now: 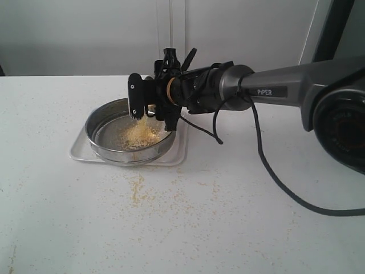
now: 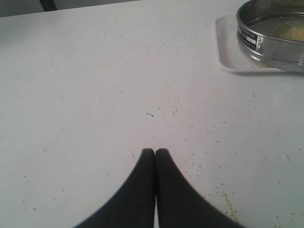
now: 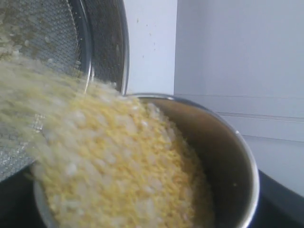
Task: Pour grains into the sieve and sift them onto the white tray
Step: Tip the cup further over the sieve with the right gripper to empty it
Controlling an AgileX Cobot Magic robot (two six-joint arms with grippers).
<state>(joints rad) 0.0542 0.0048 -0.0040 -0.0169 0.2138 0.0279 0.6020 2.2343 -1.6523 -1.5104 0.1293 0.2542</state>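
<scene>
The white worktop (image 1: 239, 228) is filling most of the exterior view, w/ a pale wall running behind it. The right arm (image 1: 285, 85), grey & black, is reaching in from the right edge toward the middle of the frame, and a black cable (image 1: 268, 165) is drooping from it down onto the worktop.

Left of ctr in that view the white tray (image 1: 78, 153) is lying flat on the worktop. The sieve (image 1: 105, 147) is sitting on it, its steel ring taking up nearly the whole tray. In the left wrist view both are showing in the upper right corner.

The right claw (image 1: 153, 109) is hanging over the sieve's far right rim, turned sideways. Its jaws are standing wide apart and gripping a steel cup (image 3: 240, 166). The cup is tipped hard over, mouth toward the mesh; the right wrist view is looking straight into it, w/ the sieve's mesh in the upper left of that frame.

The left claw (image 2: 155, 154) is hovering over bare worktop at the bottom ctr of the left wrist view, well apart from the tray. Its black fingertips are pressing together w/ nothing btwn them.

The grains (image 3: 123, 166), yellow w/ pale bits, are spilling over the cup's lip in a blurred stream and heaping on the mesh approx mid-sieve, under the right claw. Stray grains (image 1: 137, 188) are lying scattered on the worktop in front of the tray.
</scene>
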